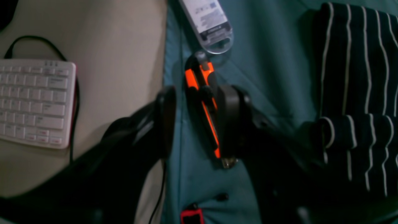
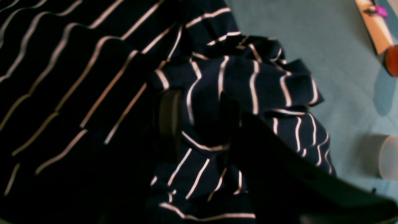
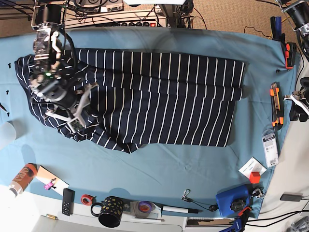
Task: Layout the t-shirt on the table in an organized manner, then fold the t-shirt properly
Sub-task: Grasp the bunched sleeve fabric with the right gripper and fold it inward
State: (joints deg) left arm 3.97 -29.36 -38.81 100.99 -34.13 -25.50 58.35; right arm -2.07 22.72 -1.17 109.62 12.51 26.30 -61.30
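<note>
Soft navy white-striped t-shirt (image 3: pixel 159 92) lies spread mid-frame on wrinkled teal table (image 3: pixel 159 166). Right hand (image 2: pixel 199 124) at left hovers over bunched sleeve fabric. Left hand (image 1: pixel 194 119) at right edge, jaws apart, empty.

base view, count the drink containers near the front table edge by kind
black dotted mug: 1
orange can: 1
pale cup, cut off by the frame's left edge: 1
total: 3
</note>
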